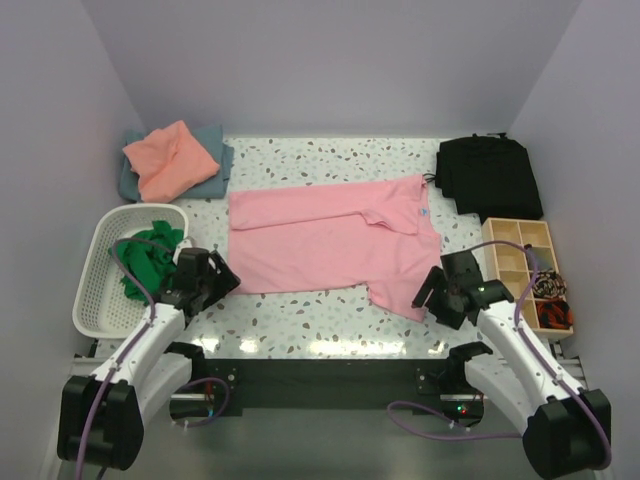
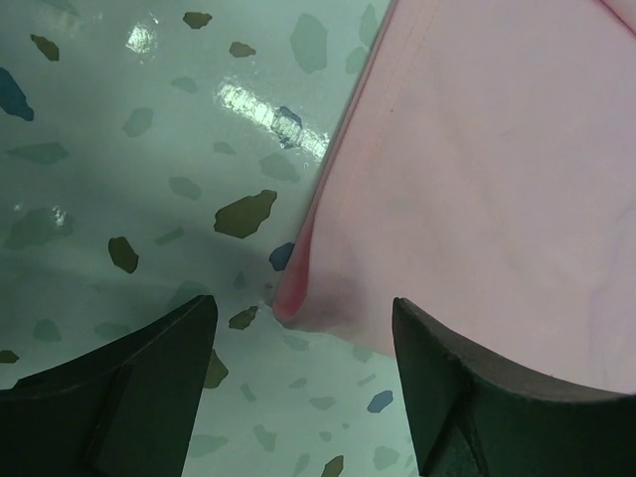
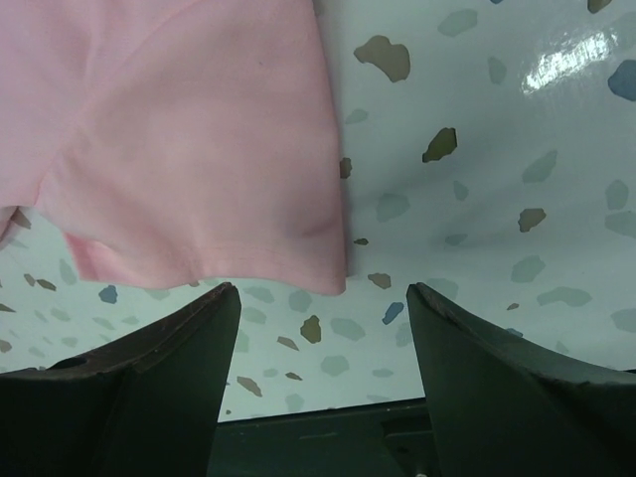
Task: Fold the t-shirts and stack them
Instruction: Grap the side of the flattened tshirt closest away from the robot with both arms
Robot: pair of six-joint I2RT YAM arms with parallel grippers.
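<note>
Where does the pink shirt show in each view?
Top: pink shirt spread flat, centre.
Left wrist: pink shirt fills the right, its corner between the fingers.
Right wrist: pink shirt upper left, its corner at the fingers' gap.
Shared landmark: speckled table.

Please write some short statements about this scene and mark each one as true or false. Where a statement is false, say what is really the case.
1. The pink t-shirt lies on the table in front of both arms. True.
2. The green t-shirt lies folded on top of the pink t-shirt. False: it lies crumpled in the white basket at the left.
3. The left gripper and the right gripper are both open, each at a near corner of the pink t-shirt. True.
4. The salmon-orange t-shirt lies under the grey-blue t-shirt. False: the salmon-orange one lies on top of the grey-blue one, at the far left.
</note>
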